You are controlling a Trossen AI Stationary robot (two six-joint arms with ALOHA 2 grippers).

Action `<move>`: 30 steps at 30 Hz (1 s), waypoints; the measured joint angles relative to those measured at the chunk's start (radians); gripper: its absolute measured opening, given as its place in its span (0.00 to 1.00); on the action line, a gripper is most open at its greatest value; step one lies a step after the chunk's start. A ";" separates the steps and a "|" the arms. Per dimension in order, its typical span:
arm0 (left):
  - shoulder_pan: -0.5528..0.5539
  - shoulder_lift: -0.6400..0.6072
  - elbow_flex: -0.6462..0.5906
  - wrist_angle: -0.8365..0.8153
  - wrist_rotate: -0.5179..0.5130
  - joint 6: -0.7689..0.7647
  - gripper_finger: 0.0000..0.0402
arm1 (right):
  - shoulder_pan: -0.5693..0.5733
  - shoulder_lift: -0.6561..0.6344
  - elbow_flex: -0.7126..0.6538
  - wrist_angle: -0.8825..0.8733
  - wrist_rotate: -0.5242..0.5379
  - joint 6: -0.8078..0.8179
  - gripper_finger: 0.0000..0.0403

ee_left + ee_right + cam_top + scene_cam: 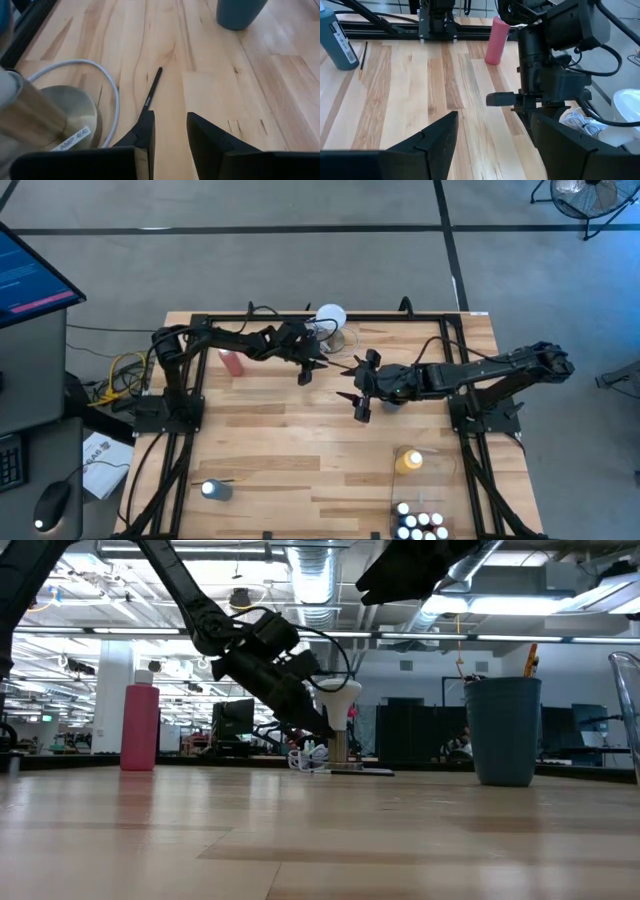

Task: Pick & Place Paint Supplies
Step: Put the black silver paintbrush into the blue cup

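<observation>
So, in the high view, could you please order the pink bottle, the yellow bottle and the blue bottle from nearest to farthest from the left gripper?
1. Pink bottle: near the table's far edge, left of the left gripper.
2. Yellow bottle: toward the near right part of the table.
3. Blue bottle: near the table's front-left edge, only slightly farther than the yellow one.

Clear jug (333, 332) stands on wooden table (300, 440).

You have a tall pink-red squeeze bottle (232, 362) upright at ten o'clock, a blue squeeze bottle (215, 490) upright at seven, a yellow one (408, 461) at four, small white-capped paint bottles (420, 523) clustered at five, and a thin dark paintbrush (152, 91) flat on the wood.
</observation>
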State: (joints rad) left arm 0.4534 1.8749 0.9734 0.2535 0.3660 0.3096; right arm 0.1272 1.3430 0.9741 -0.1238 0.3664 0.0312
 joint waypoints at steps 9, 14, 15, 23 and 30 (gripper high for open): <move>0.037 0.013 0.052 -0.106 -0.066 0.000 0.19 | -0.013 0.000 0.000 -0.004 0.000 0.004 0.61; 0.040 0.013 0.057 -0.133 -0.097 0.009 0.19 | -0.023 0.000 0.000 -0.004 0.000 0.004 0.61; 0.037 0.013 0.057 -0.136 -0.097 0.015 0.19 | -0.026 0.000 0.000 -0.004 0.000 0.004 0.61; -0.019 0.013 0.057 -0.153 -0.228 0.103 0.19 | -0.032 0.000 0.000 -0.004 0.000 0.004 0.61; -0.030 0.020 0.057 -0.150 -0.257 0.125 0.19 | -0.032 0.000 0.000 -0.004 -0.001 0.004 0.61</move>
State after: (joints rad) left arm 0.4237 1.8946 1.0302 0.1031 0.1088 0.4342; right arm 0.0956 1.3430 0.9741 -0.1276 0.3653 0.0353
